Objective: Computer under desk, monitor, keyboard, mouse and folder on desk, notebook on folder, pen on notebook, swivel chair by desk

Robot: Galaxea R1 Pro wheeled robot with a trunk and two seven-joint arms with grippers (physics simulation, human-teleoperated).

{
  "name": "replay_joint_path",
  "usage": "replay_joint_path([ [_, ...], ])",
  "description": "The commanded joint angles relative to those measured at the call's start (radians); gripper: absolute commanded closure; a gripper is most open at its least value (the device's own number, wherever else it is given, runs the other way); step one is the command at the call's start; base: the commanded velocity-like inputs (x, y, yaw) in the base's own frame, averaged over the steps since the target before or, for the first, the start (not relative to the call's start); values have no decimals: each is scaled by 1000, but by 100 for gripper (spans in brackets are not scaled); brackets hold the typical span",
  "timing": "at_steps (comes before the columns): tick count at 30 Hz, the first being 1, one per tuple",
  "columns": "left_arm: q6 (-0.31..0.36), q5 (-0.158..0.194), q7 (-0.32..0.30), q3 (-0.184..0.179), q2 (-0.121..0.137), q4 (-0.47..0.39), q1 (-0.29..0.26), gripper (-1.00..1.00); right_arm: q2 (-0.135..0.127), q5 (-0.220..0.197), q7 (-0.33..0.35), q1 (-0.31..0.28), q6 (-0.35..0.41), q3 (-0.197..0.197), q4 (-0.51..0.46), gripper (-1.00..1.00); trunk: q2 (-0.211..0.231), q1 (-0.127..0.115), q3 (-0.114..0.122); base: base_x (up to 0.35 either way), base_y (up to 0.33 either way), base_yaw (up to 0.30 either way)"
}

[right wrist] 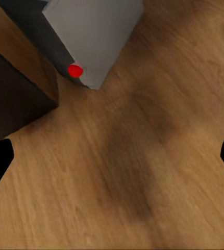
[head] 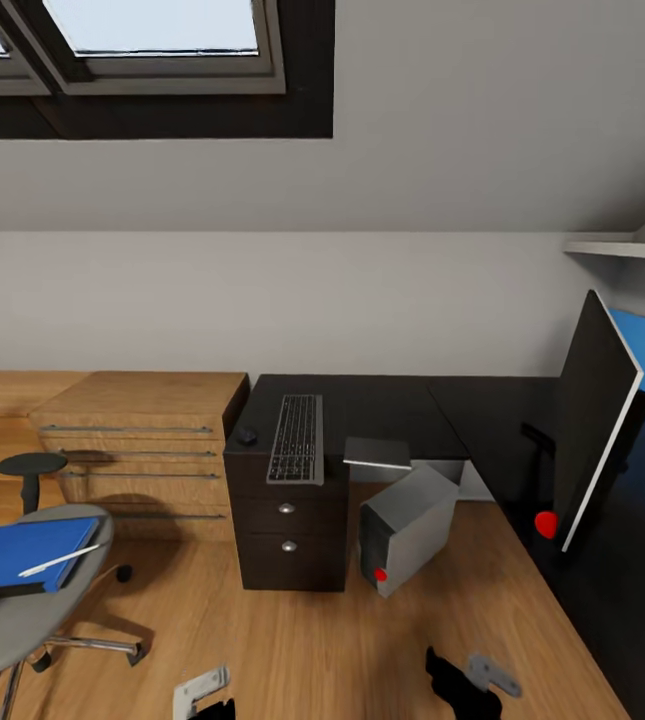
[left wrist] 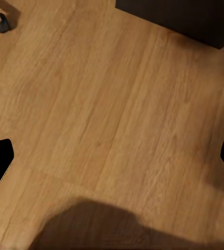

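the swivel chair [head: 7,600] stands at the far left on the wood floor [head: 292,650], carrying the blue folder [head: 17,550] with the white pen [head: 59,560] on it. a light-wood chest [head: 142,440] sits just beside the black worktop [head: 382,405]. the keyboard [head: 296,438] lies above the 2 drawers, the computer [head: 407,530] tilts on the floor under the worktop, and the monitor [head: 592,420] leans at right. the left tool [left wrist: 112,156] and right tool [right wrist: 112,156] hang spread over bare floor.
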Motion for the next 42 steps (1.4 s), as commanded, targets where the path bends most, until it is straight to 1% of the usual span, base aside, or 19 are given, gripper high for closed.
replay_joint_path([
  [1, -16, 9, 7, -4, 0, 23, 0, -100, 1, 1, -1, -1, -37, 0, 20, -100, 7, -4, 2, 0, 0, 0],
  [4, -55, 6, 4, -6, 0, 109, 0, -100, 1, 14, 0, -1, -119, 1, 67, -100, 28, -16, 12, 0, 0, 0],
  [8, -82, -7, 2, -9, -2, 205, 0, -100, 7, 20, -1, -1, -175, -1, 123, -100, 56, -31, 24, 0, 0, 0],
  [9, -90, -20, 1, -10, -1, 232, 0, -100, 10, 21, -1, -1, -189, -2, 157, -100, 63, -35, 27, 0, 0, 0],
  [10, -97, -41, -1, -11, -1, 256, 0, -100, 18, 23, 0, -1, -206, -3, 207, -100, 70, -39, 30, 0, 0, 0],
  [16, -103, -84, -2, -12, -2, 282, 0, -100, 40, 25, 1, 0, -221, -4, 251, -100, 112, -62, 49, 0, 0, 0],
  [19, -105, -108, -2, -12, 0, 288, 0, -100, 42, 27, 3, 0, -224, -3, 260, -100, 133, -73, 59, 0, 0, 0],
  [20, -107, -122, -2, -12, 1, 289, 0, -100, 42, 28, 5, 0, -225, -2, 265, -100, 140, -77, 62, 0, 0, 0],
  [22, -117, -130, -1, -12, 5, 290, 0, -100, 42, 36, 6, 0, -226, 1, 267, -100, 154, -85, 68, 0, 0, 0],
  [25, -149, -138, -1, -11, 17, 290, 0, -100, 38, 69, 6, 1, -226, 18, 270, -100, 175, -96, 77, 0, 0, 0],
  [30, -201, -143, -1, -10, 38, 290, 0, -100, 28, 157, 4, 2, -227, 53, 273, -100, 210, -115, 93, 0, 0, 0],
  [31, -212, -144, 0, -10, 42, 290, 0, -100, 27, 189, 3, 2, -227, 60, 273, -100, 217, -119, 96, 0, 0, 0],
  [33, -219, -144, 0, -10, 45, 289, 0, -100, 27, 215, 1, 2, -227, 65, 273, -100, 231, -127, 102, 0, 0, 0],
  [37, -227, -145, 2, -10, 51, 287, 0, -100, 27, 248, -1, 3, -227, 70, 274, -100, 259, -142, 115, 0, 0, 0],
  [42, -230, -145, 3, -10, 56, 286, 0, -100, 25, 266, -1, 3, -227, 73, 274, -100, 294, -161, 131, 0, 0, 0],
])
